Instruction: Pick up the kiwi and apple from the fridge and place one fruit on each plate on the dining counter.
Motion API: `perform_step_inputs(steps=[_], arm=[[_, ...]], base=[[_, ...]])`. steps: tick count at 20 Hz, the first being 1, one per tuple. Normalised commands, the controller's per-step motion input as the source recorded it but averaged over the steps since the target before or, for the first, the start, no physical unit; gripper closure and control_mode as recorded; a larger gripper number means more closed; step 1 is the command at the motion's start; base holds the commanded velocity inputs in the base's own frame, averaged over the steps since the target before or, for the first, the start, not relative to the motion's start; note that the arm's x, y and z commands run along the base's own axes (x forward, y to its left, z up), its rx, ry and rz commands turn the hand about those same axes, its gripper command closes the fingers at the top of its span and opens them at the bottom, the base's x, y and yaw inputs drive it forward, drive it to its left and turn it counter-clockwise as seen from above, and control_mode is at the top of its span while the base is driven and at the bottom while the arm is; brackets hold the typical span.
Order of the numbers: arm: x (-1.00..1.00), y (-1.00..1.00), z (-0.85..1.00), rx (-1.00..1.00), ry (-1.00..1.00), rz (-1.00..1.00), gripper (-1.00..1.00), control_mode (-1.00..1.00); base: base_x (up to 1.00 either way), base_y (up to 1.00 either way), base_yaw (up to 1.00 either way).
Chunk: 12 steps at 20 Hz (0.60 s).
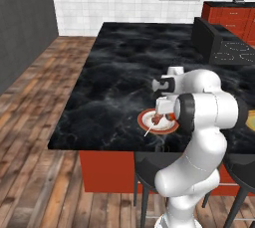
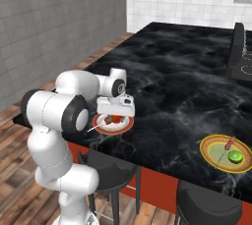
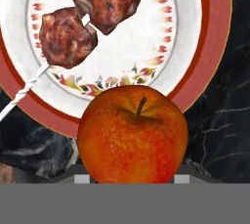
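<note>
Apple over the red-rimmed plate

The gripper [image 2: 115, 116] is clamped on the shiny red apple [image 3: 133, 135], just above the white plate [image 3: 195, 17] with its meat skewer [image 3: 78, 22], near the edge of the veined black dining counter [image 1: 114, 72]; lots of bare top beyond. The kiwi [image 2: 235, 156] sits on the yellow-rimmed plate [image 2: 209, 145].

White tiled wall [image 1: 109, 3], wood plank floor [image 1: 35, 137], black stools [image 2: 110, 170], red cabinets [image 1: 231, 15].

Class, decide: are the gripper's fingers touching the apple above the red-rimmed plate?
Touching. In the hand view the apple sits squarely between the fingers, its sides pressed against them with no gap, above the red-rimmed plate.
</note>
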Motion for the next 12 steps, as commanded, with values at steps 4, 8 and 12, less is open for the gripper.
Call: perform_step_inputs(steps=[4,8,12], arm=[[0.03,0.00,-0.24,0.00,0.00,0.00,1.00,-1.00],[0.00,0.00,-0.25,0.00,0.01,0.00,1.00,-1.00],[0.13,0.00,0.00,0.00,0.00,0.00,1.00,-1.00]], base=[[0.00,0.00,0.00],[0.00,0.00,0.00],[0.00,0.00,0.00]])
